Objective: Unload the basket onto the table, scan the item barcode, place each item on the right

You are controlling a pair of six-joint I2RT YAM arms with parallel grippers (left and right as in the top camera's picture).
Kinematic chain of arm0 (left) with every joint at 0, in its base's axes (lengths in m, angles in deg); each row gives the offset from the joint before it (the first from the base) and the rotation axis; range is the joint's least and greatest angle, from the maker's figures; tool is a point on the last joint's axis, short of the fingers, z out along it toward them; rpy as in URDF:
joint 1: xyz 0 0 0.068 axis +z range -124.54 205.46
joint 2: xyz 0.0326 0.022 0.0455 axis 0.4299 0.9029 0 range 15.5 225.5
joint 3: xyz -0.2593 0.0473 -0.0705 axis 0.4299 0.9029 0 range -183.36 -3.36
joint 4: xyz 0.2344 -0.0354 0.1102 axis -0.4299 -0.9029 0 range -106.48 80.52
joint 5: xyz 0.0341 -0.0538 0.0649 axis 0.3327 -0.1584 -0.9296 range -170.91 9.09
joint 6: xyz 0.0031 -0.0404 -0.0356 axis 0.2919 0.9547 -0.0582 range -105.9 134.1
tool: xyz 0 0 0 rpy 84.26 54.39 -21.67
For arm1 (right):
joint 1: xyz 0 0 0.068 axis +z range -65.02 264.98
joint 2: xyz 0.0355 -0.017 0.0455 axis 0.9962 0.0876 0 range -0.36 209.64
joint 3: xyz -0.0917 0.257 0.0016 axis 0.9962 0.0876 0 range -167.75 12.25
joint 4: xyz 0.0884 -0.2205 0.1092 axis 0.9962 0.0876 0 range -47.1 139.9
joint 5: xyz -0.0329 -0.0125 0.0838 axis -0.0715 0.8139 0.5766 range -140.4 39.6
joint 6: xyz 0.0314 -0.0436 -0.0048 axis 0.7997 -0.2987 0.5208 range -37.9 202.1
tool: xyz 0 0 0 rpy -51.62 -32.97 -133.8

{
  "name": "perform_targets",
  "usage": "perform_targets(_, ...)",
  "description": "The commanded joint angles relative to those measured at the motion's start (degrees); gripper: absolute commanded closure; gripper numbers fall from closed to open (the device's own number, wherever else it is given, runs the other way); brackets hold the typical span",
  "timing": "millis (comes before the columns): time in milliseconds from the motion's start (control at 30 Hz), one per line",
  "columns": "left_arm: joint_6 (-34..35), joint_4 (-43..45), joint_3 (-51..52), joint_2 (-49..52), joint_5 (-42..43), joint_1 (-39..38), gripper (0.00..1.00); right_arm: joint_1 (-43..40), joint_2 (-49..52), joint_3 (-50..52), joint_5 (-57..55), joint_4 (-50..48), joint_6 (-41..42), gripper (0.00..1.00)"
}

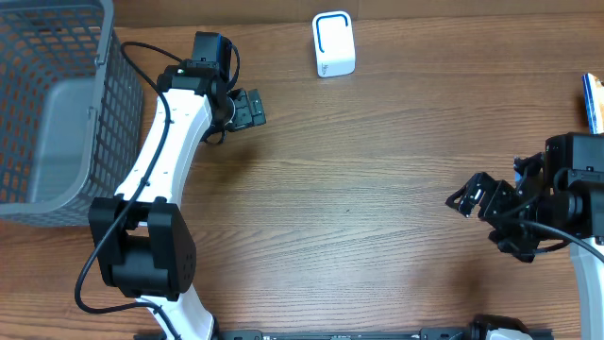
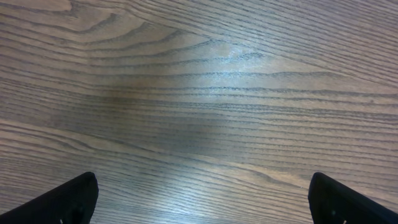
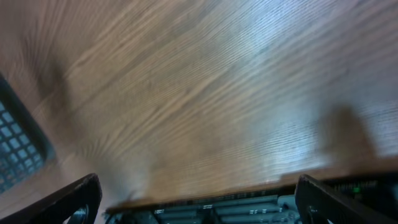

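Observation:
A white scanner (image 1: 333, 44) with a blue outline stands at the back of the table. At the right border a blue and white item (image 1: 593, 102) is cut off by the frame, and no barcode shows on it. My left gripper (image 1: 255, 108) hovers left of the scanner, open and empty. The left wrist view shows only bare wood between its fingertips (image 2: 74, 199). My right gripper (image 1: 465, 197) hangs open over the right side of the table, below and left of the item, with nothing in it. Its fingertips (image 3: 78, 199) frame the table's front edge.
A grey mesh basket (image 1: 104, 104) fills the far left, close beside my left arm, and it also shows in the right wrist view as the basket (image 3: 15, 143). A black rail (image 3: 236, 208) runs below the table's front edge.

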Motion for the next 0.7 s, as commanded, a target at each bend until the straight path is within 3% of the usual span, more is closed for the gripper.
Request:
perform_targets(0, -0.9, 0.1, -0.9, -0.4, -0.3, -0.2, 0.00, 0.3, -0.1, 1.0, -3.2, -2.8, -0.6, 0.00)
perform_targets(233, -0.9, 0.1, -0.9, -0.4, -0.3, -0.2, 0.00, 0.3, -0.1, 5.9, -3.1, -11.0, -2.2, 0.00)
perform_targets(367, -0.9, 0.1, -0.9, -0.4, -0.3, -0.2, 0.00, 0.6, -2.0, 13.1, 2.1, -18.6, -13.0, 0.00)
perform_targets(467, -0.9, 0.1, -0.9, -0.4, -0.3, -0.2, 0.00, 0.7, -6.2, 19.4, 5.7, -26.7, -17.2, 0.00)
perform_targets(667, -0.9, 0.1, -0.9, -0.4, -0.3, -0.2, 0.00, 0.7, -20.9, 34.3, 13.5, -49.9, -17.5, 0.00)
